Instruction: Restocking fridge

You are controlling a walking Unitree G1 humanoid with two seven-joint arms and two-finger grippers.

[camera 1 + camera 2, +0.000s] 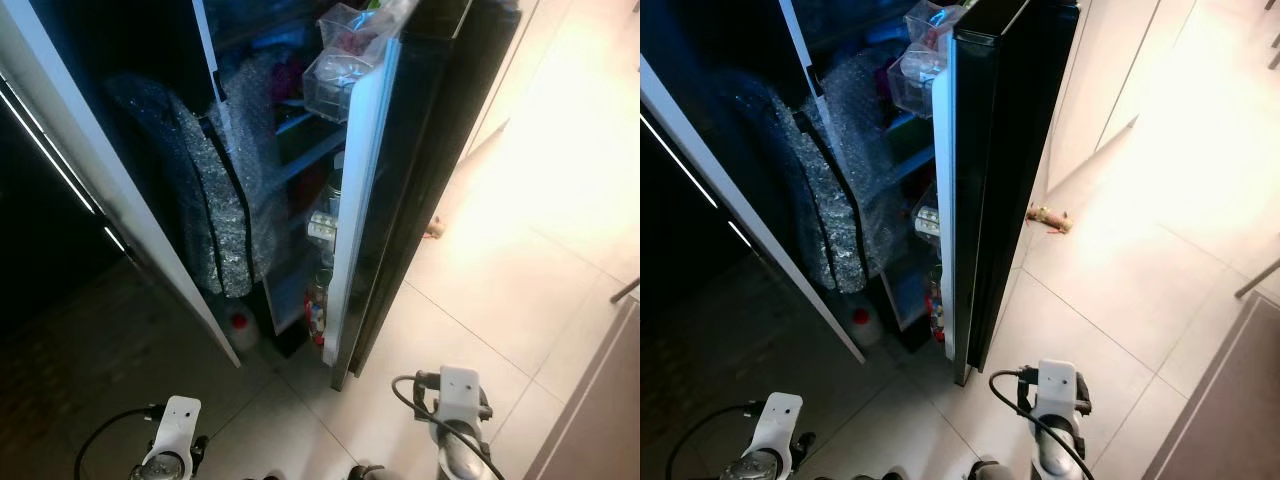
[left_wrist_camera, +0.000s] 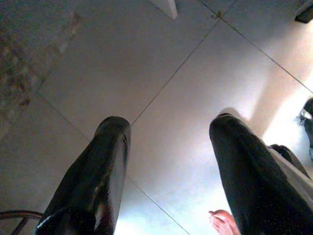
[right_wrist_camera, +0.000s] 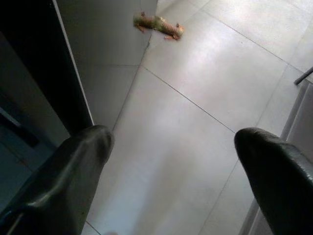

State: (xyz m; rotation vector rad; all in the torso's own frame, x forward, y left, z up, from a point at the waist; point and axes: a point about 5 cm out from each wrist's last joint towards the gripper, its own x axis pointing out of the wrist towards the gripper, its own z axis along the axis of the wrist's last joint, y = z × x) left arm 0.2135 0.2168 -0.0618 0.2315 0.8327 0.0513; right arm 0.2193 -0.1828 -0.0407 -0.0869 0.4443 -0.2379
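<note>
- At far left, left claw [image 2: 166, 161] hangs low over floor tiles [image 2: 161, 58]; fingers spread wide, holding nothing, touching nothing.
- Centre: fridge [image 1: 150, 240] stands open; silvery padded wrap [image 1: 225, 200] drapes over shelves, red-capped jug [image 1: 240, 325] at the bottom.
- Fridge door [image 1: 985, 180] stands ajar, clear bins [image 1: 335, 75] at top, small jars [image 1: 320, 295] lower down.
- Right claw [image 3: 171, 161] low beside door edge, spread, empty.
- Small brown object [image 1: 1048, 216] lies on floor past the door.
- Risk, judged: neither claw carries stock; reaching in could snag the wrap or knock the door bins.
</note>
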